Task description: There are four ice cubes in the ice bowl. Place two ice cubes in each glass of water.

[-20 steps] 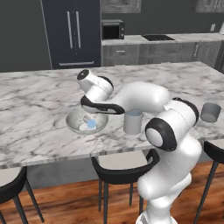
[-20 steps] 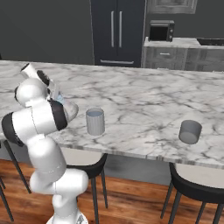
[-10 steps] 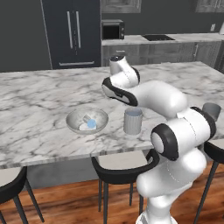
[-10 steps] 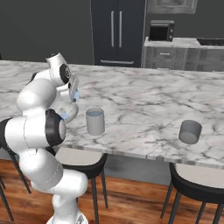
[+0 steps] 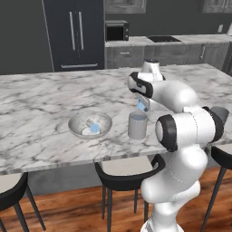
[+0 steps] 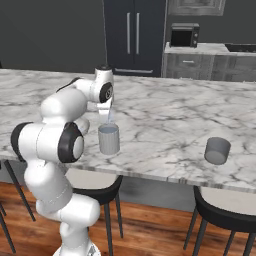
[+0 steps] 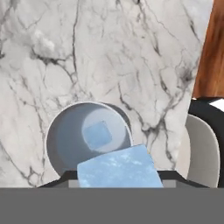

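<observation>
My gripper (image 5: 142, 105) hangs just above the near glass of water (image 5: 137, 125), shut on a pale blue ice cube (image 5: 142, 107). From the hand view the held ice cube (image 7: 118, 169) sits between my fingertips, over the near edge of the glass of water (image 7: 65, 144), and another ice cube (image 7: 98, 134) lies inside the glass. The ice bowl (image 5: 75, 122) stands left of that glass with ice cubes (image 5: 94, 128) in it. In the right base view my gripper (image 6: 107, 118) points down over the same glass (image 6: 109, 139). The second glass of water (image 6: 217, 150) stands far to the right.
The marble counter (image 5: 41, 99) stretches wide to the left and behind. Black stools (image 5: 127, 170) stand under its front edge over a wooden floor. Dark cabinets, a fridge (image 5: 74, 34) and a microwave (image 5: 117, 31) line the back wall.
The arm has swung right from over the ice bowl to above the near glass, carrying an ice cube. Bowl and both glasses have stayed put.
</observation>
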You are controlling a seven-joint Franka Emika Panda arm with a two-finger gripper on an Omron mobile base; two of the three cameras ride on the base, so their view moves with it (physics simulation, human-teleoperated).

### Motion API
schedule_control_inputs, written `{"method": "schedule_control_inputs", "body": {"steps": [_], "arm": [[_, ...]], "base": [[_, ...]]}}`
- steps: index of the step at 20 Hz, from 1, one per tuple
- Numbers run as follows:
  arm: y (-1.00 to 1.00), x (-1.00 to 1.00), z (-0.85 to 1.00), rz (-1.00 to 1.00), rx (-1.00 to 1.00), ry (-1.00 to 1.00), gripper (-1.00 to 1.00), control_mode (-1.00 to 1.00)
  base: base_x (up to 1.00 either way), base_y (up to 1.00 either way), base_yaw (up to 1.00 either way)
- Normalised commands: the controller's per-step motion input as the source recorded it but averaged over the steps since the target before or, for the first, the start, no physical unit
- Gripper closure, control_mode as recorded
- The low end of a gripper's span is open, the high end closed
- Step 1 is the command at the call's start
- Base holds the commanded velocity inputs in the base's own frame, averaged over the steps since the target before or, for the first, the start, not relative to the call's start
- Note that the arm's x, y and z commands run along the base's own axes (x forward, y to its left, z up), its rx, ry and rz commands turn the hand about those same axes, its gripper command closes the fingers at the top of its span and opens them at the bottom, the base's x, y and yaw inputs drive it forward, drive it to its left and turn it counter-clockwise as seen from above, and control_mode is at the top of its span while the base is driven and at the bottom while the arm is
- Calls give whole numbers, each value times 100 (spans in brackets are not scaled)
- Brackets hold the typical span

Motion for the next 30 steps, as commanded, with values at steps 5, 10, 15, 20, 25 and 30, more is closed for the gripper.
{"method": "schedule_control_inputs", "body": {"steps": [5,10,15,20,25,30], "arm": [[-7,61,-35,12,5,36,100,-100],[0,54,-44,5,0,35,100,-100],[1,9,-13,0,0,0,100,-100],[10,0,-26,-2,0,-21,100,-100],[1,-18,-40,-5,0,-35,100,-100],[-11,-68,-10,-8,1,-34,-100,-100]], "base": [[0,0,0],[0,0,0],[0,0,0],[0,0,0],[0,0,0],[0,0,0]]}}
